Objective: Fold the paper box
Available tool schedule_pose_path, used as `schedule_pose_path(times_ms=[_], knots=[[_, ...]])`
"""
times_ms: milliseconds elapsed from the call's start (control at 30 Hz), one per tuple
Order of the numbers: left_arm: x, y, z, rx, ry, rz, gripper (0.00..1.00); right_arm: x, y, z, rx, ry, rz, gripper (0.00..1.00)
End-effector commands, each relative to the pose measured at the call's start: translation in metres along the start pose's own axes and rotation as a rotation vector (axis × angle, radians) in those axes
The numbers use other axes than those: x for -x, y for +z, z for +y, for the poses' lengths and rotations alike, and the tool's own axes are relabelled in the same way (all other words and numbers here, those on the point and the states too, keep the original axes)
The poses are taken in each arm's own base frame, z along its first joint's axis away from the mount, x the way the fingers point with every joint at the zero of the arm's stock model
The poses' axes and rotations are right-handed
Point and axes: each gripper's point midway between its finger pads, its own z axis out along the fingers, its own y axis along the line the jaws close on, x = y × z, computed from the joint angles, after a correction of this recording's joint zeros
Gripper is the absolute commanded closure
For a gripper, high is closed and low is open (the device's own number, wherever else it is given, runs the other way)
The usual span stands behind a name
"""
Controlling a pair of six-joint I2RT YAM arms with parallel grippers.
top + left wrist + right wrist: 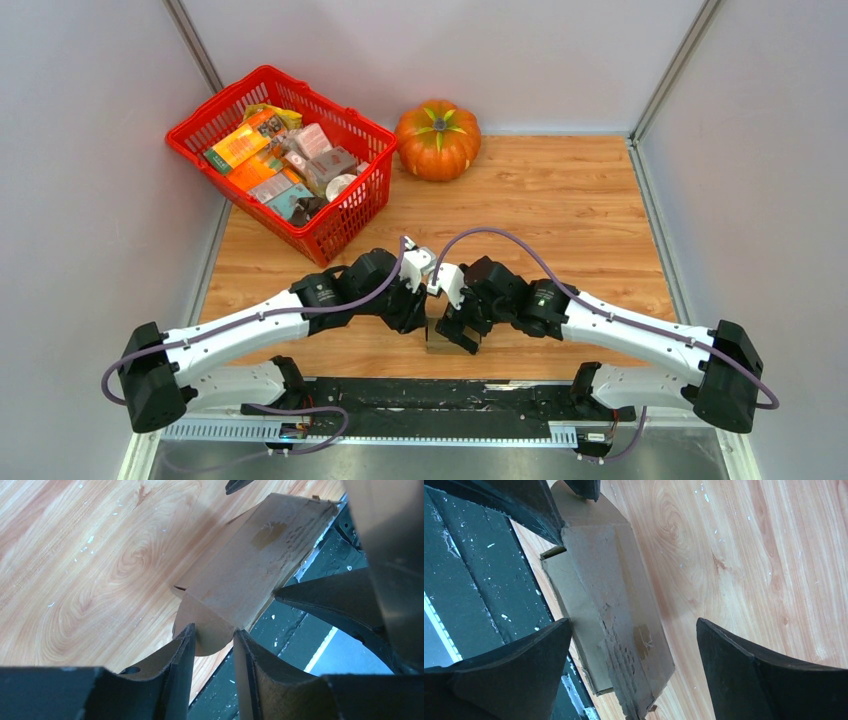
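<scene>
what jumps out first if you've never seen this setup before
The red basket crammed with colourful packages sits at the far left, with the orange pumpkin just to its right near the back wall. Closer in, the left hand and right hand crowd together over a small brown paper box at the near edge of the table, the right hand spread wide on either side of it.

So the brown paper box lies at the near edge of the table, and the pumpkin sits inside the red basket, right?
Not quite. The pumpkin is not inside the red basket; it stands on the table beside it, as the top external view shows. The paper box does lie at the near edge.
</scene>
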Motion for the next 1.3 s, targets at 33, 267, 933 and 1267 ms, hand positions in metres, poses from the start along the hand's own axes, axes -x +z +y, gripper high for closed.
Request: schedule_pose_path(times_ms=[33,267,933,1267], knots=[[0.009,-0.007,-0.008,-0.021,0.017,0.008,0.59,0.013,0.004,-0.003,-0.009,-0.002,-0.044,0.0],[0.025,-0.012,-0.019,-0.041,-0.069,-0.023,0.74,0.016,0.003,-0.003,-0.01,0.008,-0.051,0.0],[0.016,-0.028,-0.019,-0.059,-0.085,-0.095,0.42,0.002,-0.029,-0.005,-0.183,0.585,0.057,0.0],[-0.001,-0.02,-0.012,-0.062,-0.03,-0.066,0.34,-0.019,-0.05,-0.008,-0.244,0.68,-0.009,0.11]])
